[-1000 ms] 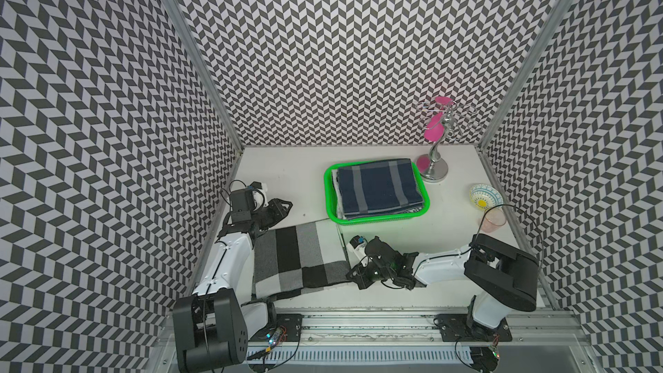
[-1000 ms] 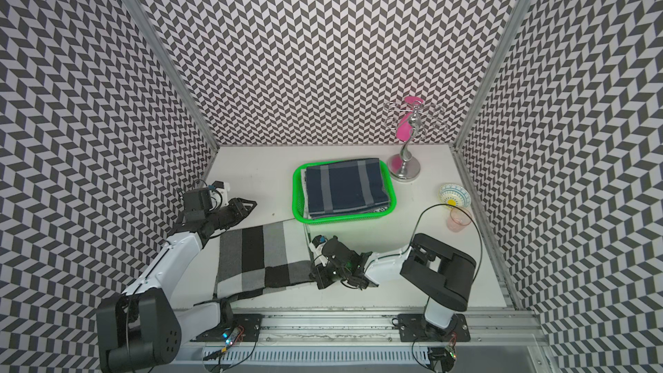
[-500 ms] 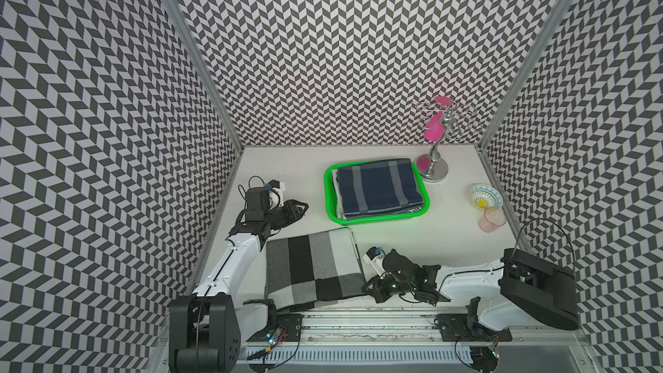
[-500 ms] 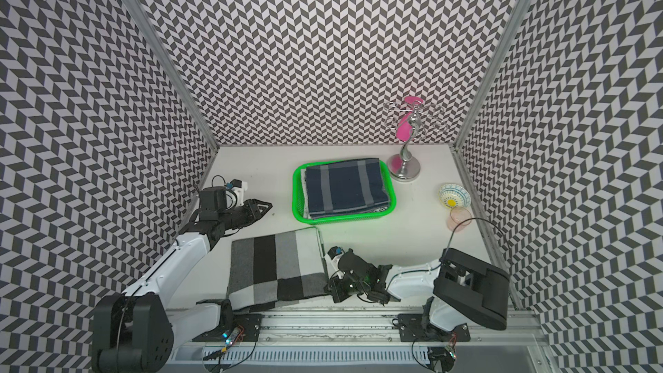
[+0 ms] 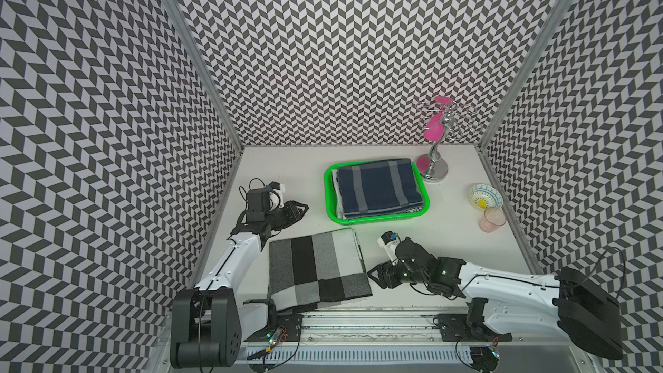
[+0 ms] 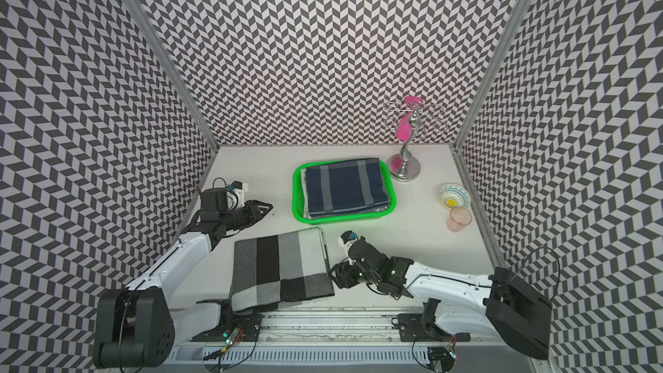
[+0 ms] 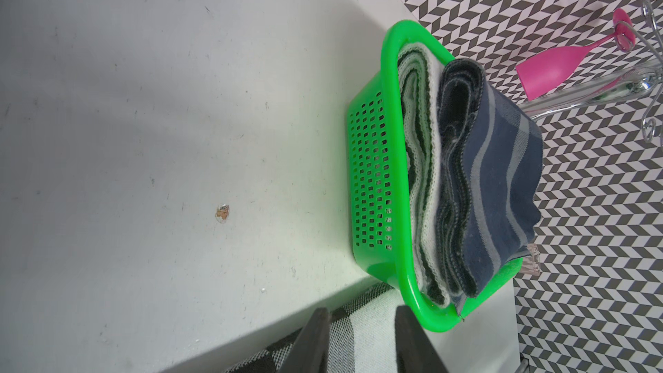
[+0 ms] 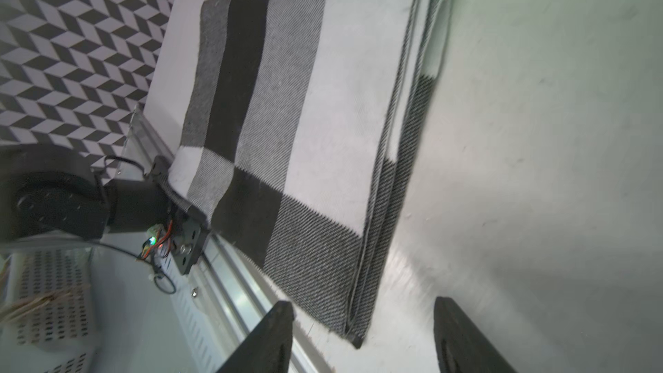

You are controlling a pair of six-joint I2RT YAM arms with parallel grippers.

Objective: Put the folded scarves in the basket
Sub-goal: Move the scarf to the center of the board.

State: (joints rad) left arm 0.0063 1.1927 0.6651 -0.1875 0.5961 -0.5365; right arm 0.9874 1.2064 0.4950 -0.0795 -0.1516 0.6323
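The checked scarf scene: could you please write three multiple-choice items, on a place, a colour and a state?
1. Relative to the green basket, the checked scarf lies: A inside; B outside, on the table; C underneath.
2. The stemmed glass hanging on the metal stand is: A blue; B pink; C yellow.
3. The right gripper is: A shut on the scarf; B shut, empty; C open.
B, it lies flat on the table; B, pink in both top views; C, its fingers stand apart.

My right hand (image 5: 375, 277) has let go of the scarf (image 5: 315, 270) and opened beside its edge. The scarf has slid to the right, and my left hand (image 5: 303, 208) has shifted toward the basket (image 5: 327, 191).
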